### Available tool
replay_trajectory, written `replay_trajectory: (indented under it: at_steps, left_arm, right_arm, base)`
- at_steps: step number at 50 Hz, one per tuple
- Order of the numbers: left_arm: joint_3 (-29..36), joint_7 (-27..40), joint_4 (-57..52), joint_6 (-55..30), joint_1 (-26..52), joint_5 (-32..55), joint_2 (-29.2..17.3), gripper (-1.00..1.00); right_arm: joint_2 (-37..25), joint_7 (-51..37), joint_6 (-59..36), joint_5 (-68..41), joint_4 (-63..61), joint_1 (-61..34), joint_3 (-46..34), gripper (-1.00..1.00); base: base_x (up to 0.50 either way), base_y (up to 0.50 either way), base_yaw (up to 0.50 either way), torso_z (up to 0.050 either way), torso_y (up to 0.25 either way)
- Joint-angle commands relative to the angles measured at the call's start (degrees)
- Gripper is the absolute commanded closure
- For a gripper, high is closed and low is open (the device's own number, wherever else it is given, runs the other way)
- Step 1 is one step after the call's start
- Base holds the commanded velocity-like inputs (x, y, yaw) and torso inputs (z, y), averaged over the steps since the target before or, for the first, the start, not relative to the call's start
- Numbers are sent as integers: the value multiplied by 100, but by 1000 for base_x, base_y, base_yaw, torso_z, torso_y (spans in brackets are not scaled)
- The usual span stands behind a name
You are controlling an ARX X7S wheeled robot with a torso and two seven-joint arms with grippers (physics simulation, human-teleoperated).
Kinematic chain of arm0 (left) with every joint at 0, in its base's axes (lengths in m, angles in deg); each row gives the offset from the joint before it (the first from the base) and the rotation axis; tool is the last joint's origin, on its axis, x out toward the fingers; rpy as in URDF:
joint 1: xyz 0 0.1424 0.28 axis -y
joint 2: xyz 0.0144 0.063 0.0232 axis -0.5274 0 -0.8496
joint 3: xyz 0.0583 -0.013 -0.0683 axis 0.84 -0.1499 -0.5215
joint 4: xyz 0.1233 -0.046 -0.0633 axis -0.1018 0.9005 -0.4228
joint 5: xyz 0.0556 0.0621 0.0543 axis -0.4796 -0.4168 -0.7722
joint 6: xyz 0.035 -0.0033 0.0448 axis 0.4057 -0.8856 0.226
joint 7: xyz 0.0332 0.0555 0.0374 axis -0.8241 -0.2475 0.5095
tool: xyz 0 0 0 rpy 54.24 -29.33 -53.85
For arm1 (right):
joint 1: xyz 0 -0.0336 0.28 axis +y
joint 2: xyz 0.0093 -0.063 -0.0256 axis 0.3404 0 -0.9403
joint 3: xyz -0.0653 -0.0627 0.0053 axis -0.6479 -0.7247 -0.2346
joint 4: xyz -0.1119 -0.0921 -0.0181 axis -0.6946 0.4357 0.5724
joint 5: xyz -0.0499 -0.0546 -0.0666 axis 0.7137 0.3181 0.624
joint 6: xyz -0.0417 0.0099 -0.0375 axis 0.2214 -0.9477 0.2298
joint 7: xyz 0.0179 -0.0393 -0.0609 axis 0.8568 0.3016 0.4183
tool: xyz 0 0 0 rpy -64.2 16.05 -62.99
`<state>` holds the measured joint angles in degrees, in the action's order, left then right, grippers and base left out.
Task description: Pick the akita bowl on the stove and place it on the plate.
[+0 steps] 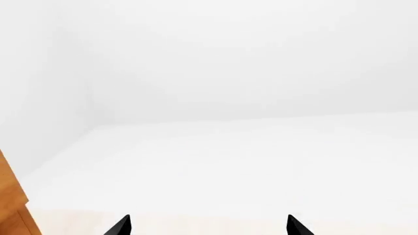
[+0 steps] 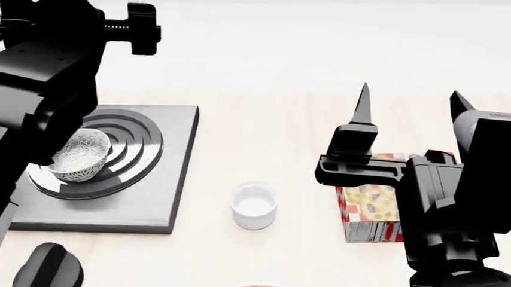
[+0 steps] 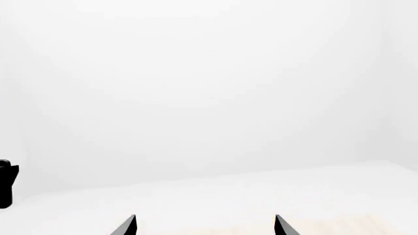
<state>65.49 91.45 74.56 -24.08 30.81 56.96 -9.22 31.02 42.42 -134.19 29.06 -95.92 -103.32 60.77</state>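
Note:
The akita bowl (image 2: 78, 155), speckled grey-white, sits upright on the burner rings of the dark grey stove (image 2: 172, 179) at the left of the head view. My left arm (image 2: 48, 66) rises above and partly in front of it. The left gripper (image 1: 209, 226) is open, its tips wide apart on nothing, facing a white wall. At the right, my right gripper (image 2: 411, 104) points away from me, well clear of the bowl. It too is open (image 3: 205, 226) and empty. Only a reddish sliver (image 2: 257, 285) at the near edge may be the plate; I cannot tell.
A small plain white cup (image 2: 254, 205) stands on the light wooden table between stove and right arm. A red and yellow box (image 2: 369, 212) lies under the right arm. The stove's black knob (image 2: 48, 269) is at the near left.

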Motion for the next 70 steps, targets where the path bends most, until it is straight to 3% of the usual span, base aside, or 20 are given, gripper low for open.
replay_trajectory:
  at_steps: [1,34,43,60,70]
  left_arm:
    - [-30,-40,391,347,50,93,34,-100]
    - [-249,-272,387,599,69,-192,42,-100]
    - [-142,-707,374,474,113,-347,43,-100]
    - [449,-63,95,-335,108,-573,-3,-100]
    - [631,419,-781,-947,-266,-600,-266,-100]
  right_arm:
    - [-25,9,78,-10,39,25,-24,-100]
    - [-79,-92,48,-152,20,1,-34,-100]
    - [-91,-142,-7,-212,-3,-30,-29,-100]
    - [-125,-120,167,-179,63,55,-72,-100]
    - [-139,-180,97,-252,29,17,-58,-100]
  base:
    - [0,0,0,0,0]
    - [0,0,0,3,-124]
    - [0,0,0,0,-129]
    - [0,0,0,0,0]
    - [0,0,0,0,0]
